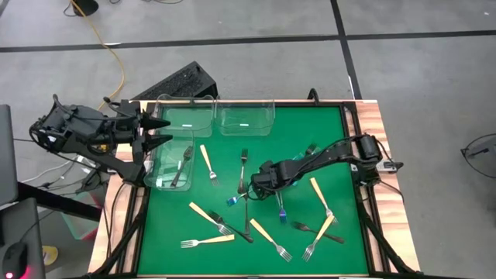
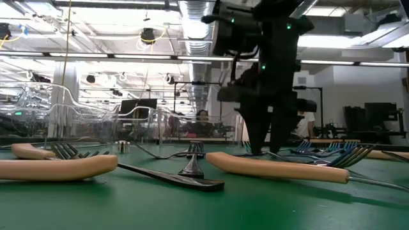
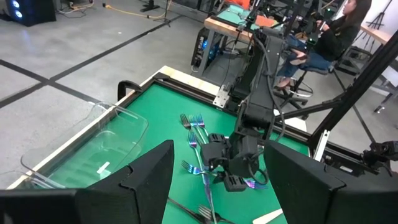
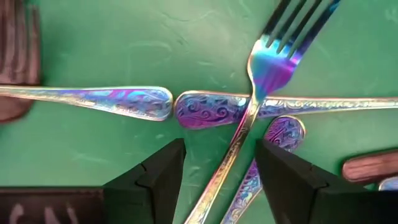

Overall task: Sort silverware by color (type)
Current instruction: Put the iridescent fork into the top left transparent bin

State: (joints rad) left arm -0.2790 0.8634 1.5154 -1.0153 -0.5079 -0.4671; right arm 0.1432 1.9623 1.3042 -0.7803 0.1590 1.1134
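Three clear bins (image 1: 187,116); six tan forks (image 1: 209,214) counted; blue forks (image 4: 249,118) overlap. No legible writing. Right gripper (image 1: 260,180) spread, empty; left gripper (image 1: 159,132) spread, empty.

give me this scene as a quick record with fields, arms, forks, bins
surface: green mat on a wood-edged table
right gripper: open, low over the mat's middle, jaws astride a blue-iridescent fork lying across other blue ones
left gripper: open, waiting at the left edge by the bins
bins: three clear plastic bins along the far-left part of the mat
sorted so far: one dark fork in the left bin
loose: tan-handled forks, dark and blue ones scattered on the mat
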